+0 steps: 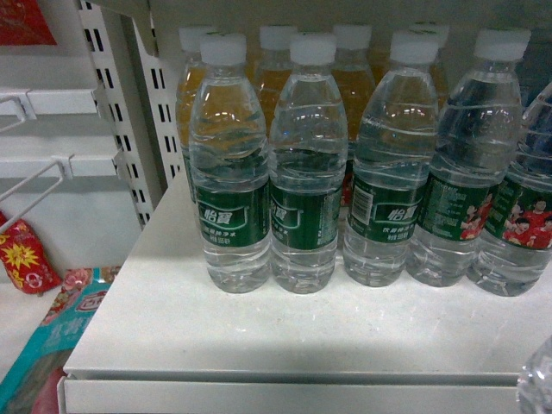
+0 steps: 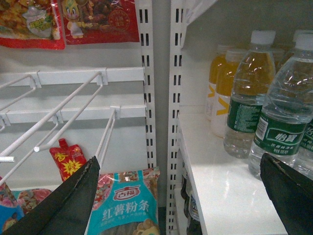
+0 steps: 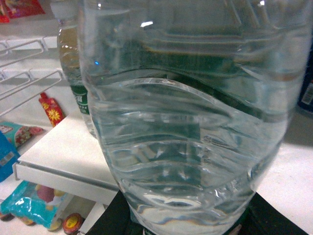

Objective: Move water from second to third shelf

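A water bottle (image 3: 190,122), clear and ribbed, fills the right wrist view. My right gripper (image 3: 190,226) is shut on its lower part, dark fingers (image 3: 110,220) showing on either side, above the white shelf (image 3: 58,147). A sliver of this bottle (image 1: 538,379) shows at the head view's bottom right corner. Several more water bottles (image 1: 228,164) with green labels stand in a row on the shelf (image 1: 259,336). My left gripper (image 2: 181,196) is open and holds nothing, left of the shelf edge, near a row bottle (image 2: 286,107).
Orange-drink bottles (image 1: 274,78) stand behind the water row. A slotted upright (image 2: 159,112) bounds the shelf on the left. Beyond it are wire hooks (image 2: 63,117), red snack bags (image 2: 68,22) and a teal noodle pack (image 2: 128,205). Dark bottles (image 2: 188,215) sit on the shelf below.
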Controlling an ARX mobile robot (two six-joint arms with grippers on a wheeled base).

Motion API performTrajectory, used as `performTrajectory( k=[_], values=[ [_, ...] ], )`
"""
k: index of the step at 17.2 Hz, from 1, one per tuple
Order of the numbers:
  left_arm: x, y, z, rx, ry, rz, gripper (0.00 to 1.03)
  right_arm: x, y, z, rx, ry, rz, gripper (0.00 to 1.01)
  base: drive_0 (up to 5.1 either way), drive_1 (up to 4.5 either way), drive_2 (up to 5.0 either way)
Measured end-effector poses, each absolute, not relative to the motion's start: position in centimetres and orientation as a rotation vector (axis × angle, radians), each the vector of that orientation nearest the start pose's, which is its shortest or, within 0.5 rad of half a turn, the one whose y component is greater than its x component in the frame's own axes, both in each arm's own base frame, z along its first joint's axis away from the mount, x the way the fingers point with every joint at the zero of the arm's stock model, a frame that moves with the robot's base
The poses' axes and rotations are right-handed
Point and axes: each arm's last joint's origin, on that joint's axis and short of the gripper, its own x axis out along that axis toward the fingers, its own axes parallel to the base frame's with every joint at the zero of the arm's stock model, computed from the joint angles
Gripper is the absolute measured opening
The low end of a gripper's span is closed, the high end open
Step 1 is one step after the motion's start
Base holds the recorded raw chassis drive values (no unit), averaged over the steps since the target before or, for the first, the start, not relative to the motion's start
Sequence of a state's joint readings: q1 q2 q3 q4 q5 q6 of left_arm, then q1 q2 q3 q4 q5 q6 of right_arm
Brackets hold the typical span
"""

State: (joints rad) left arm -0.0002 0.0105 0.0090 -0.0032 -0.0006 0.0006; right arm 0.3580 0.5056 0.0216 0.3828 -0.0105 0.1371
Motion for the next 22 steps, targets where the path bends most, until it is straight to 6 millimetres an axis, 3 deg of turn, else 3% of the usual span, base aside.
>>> performTrajectory(
  k=[6, 12, 22],
  values=[
    [9.8, 0.0, 16.5, 0.001, 0.005, 0.000, 0.98, 15.0, 7.1, 13.6, 0.000, 0.212, 0.383, 0.36, -5.0, 2.41, 2.4],
    [9.8, 0.0, 16.5, 0.001, 0.005, 0.000, 0.98, 18.5, 8.2, 13.9, 0.011, 0.195, 0.373, 0.36, -5.0, 2.41, 2.4],
    [9.8, 0.0, 16.5, 0.001, 0.005, 0.000, 0.98, 21.8, 10.9, 13.4, 0.042, 0.236, 0.367, 0.36, 0.0, 0.00, 0.0]
  ],
)
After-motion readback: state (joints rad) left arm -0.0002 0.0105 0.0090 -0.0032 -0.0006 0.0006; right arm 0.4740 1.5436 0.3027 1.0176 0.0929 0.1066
